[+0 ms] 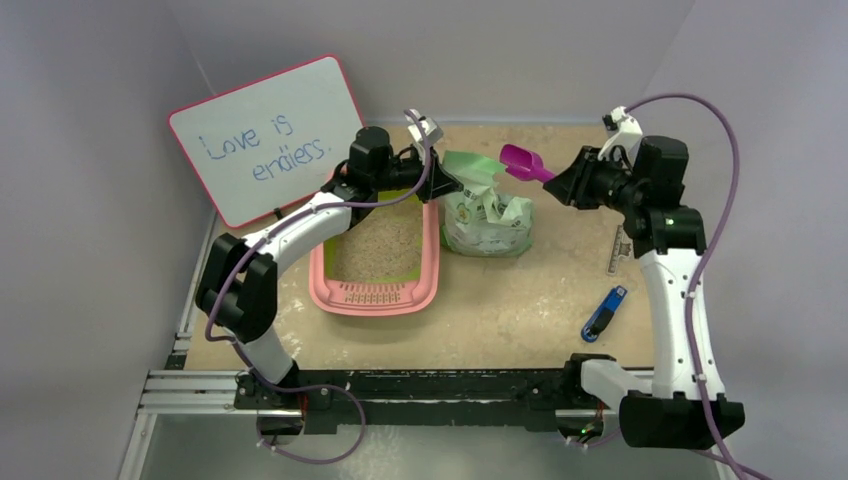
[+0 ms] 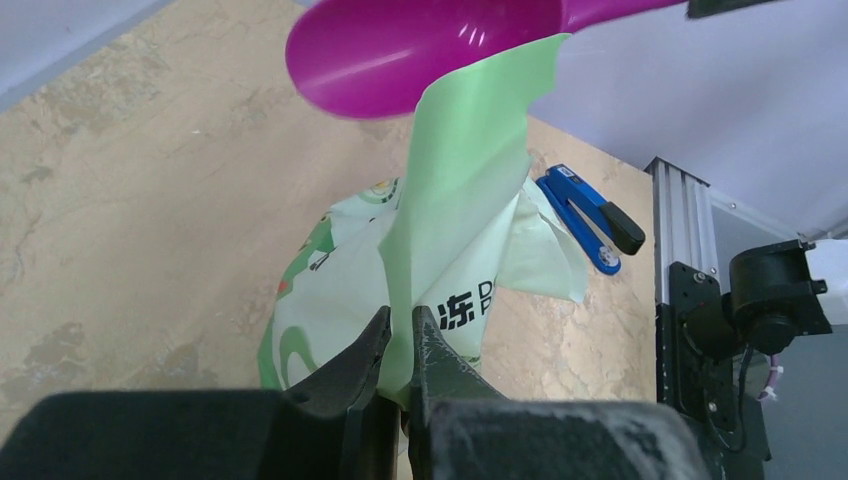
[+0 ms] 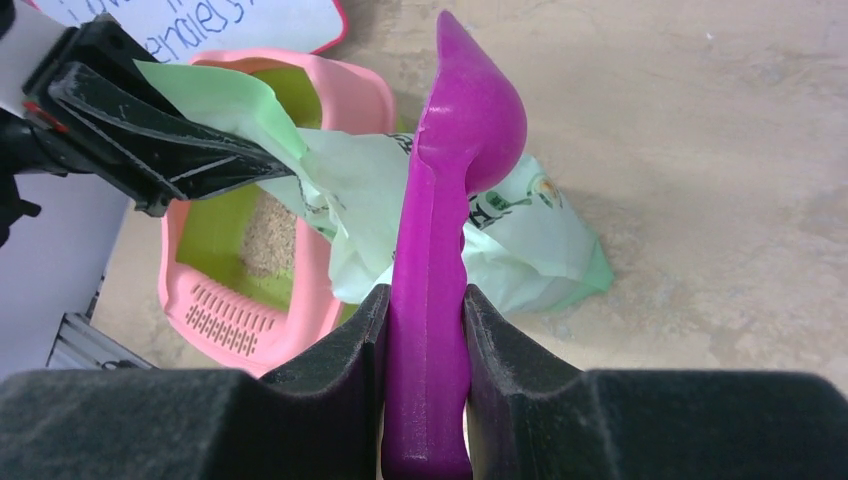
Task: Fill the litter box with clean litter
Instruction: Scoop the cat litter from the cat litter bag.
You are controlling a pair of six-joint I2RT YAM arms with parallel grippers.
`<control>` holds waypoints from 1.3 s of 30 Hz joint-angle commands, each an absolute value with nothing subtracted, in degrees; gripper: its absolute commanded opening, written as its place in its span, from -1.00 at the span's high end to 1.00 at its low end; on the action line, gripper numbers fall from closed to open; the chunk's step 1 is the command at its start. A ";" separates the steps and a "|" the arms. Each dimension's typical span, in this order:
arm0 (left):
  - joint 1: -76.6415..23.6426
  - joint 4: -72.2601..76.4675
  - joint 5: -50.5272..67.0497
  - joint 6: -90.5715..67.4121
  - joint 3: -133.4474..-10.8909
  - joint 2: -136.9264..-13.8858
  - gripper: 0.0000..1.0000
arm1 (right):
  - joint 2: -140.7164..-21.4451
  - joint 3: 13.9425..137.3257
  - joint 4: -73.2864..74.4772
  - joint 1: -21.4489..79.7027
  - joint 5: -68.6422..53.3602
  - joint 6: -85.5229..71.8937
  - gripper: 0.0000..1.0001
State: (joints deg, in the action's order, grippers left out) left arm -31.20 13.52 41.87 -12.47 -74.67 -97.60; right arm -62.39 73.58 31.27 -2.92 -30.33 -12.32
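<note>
The pink litter box [image 1: 375, 298] sits left of centre in the overhead frame, its slotted lip toward the bottom edge. Beige granules [image 1: 380, 243] cover its floor inside the lime-green wall. In the right wrist view the litter box [image 3: 225, 318] sits at the upper left.

Just beside its right wall stands a pale green printed bag [image 1: 488, 222]. The left gripper [image 1: 446, 181], reaching across the box's far end, is closed on the bag's torn upper flap. The left wrist view shows its jaws [image 2: 400, 325] pinched together on the green film at the bottom centre. The flap rises from there toward the top of the frame, and the bag [image 2: 325, 300] slumps below on the tan table [image 2: 120, 200]. What the bag holds is hidden.

The right gripper [image 1: 560, 181] clamps the handle of a magenta scoop [image 1: 521, 161]. The scoop hangs in the air above the bag's upper right, with its bowl pointing left. In the right wrist view both fingers [image 3: 340, 350] press the handle flat between them, and the scoop [image 3: 465, 130] runs up the middle of the frame over the bag [image 3: 530, 225].

A blue stapler [image 1: 605, 312] lies at lower right, well apart from the bag. A red-framed whiteboard [image 1: 268, 140] with blue handwriting leans at upper left.
</note>
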 commanded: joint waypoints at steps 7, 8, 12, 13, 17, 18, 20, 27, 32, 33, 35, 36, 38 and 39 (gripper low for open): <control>-31.46 21.94 43.76 -13.78 -74.81 -94.05 1.00 | -64.33 99.86 66.43 -2.64 -21.83 -12.25 1.00; -31.46 21.80 43.60 -13.42 -74.82 -93.74 1.00 | -63.90 101.13 67.66 -2.46 -22.82 -12.94 1.00; -31.46 20.60 37.37 -12.05 -73.45 -91.16 1.00 | -61.47 101.45 71.10 -2.18 -25.54 -16.75 1.00; -31.46 20.80 36.45 -12.24 -73.06 -90.62 1.00 | -61.30 100.80 72.00 -2.05 -26.18 -17.17 1.00; -31.60 24.95 34.26 -17.04 -71.03 -89.56 1.00 | -62.78 100.16 77.35 -2.02 -28.00 -15.90 1.00; -31.64 26.09 33.95 -17.77 -70.29 -89.23 1.00 | -62.27 99.97 76.99 -2.02 -28.45 -16.43 1.00; -31.70 27.73 32.80 -18.61 -69.19 -88.87 1.00 | -61.52 100.00 76.21 -2.02 -30.42 -18.20 1.00; -32.07 28.43 33.84 -20.58 -70.84 -89.84 1.00 | -61.58 96.22 74.41 -2.02 -33.33 -15.65 1.00; -32.08 28.10 34.42 -20.48 -71.49 -89.56 1.00 | -61.27 95.37 67.87 -1.93 -33.38 -14.59 1.00; -32.08 28.12 34.86 -20.48 -71.60 -89.49 1.00 | -61.09 95.03 66.39 -1.93 -32.91 -14.89 1.00; -32.04 28.12 35.62 -20.48 -71.59 -89.32 1.00 | -61.44 94.41 64.94 -1.93 -31.04 -14.87 1.00; -32.07 28.05 35.75 -20.49 -71.56 -89.23 1.00 | -62.10 93.98 65.14 -1.93 -31.14 -13.88 1.00; -32.08 27.92 35.81 -20.48 -71.60 -89.13 1.00 | -63.30 93.00 65.56 -1.89 -32.27 -12.51 1.00; -32.08 27.93 35.84 -20.40 -71.63 -89.12 1.00 | -63.63 92.54 65.55 -1.74 -32.40 -12.07 1.00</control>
State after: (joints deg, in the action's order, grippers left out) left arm -32.23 18.72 34.33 -19.03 -68.40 -93.30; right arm -62.19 93.89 68.62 -2.24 -31.05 -14.81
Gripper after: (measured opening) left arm 0.031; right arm 0.300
